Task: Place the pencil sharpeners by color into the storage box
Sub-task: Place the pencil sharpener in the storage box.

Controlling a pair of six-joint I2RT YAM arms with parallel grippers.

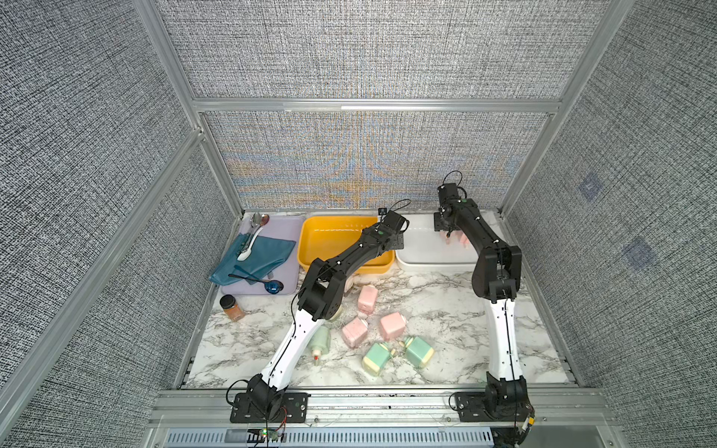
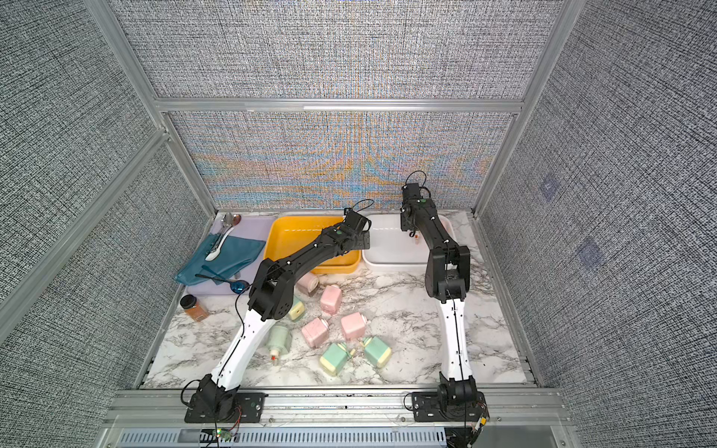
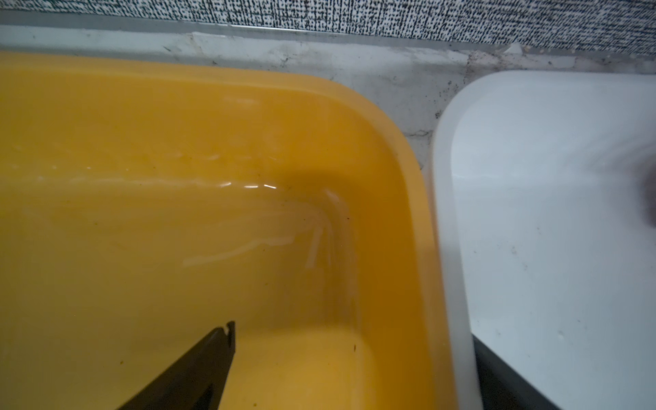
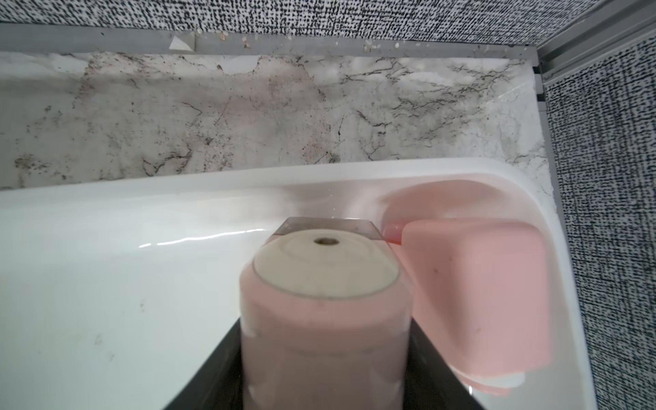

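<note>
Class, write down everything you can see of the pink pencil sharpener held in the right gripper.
The pink pencil sharpener is a rounded block of matte pastel plastic with a cream round end bearing a small hole, and a greyish clear part beyond. The right gripper clamps its sides between black fingers, holding it over the white bin, close beside another pink sharpener in the corner.

white lower links (image 1: 289,349), black joints and upper links (image 1: 357,252), thin black cables (image 1: 403,200), black base plates (image 1: 295,407)
</note>
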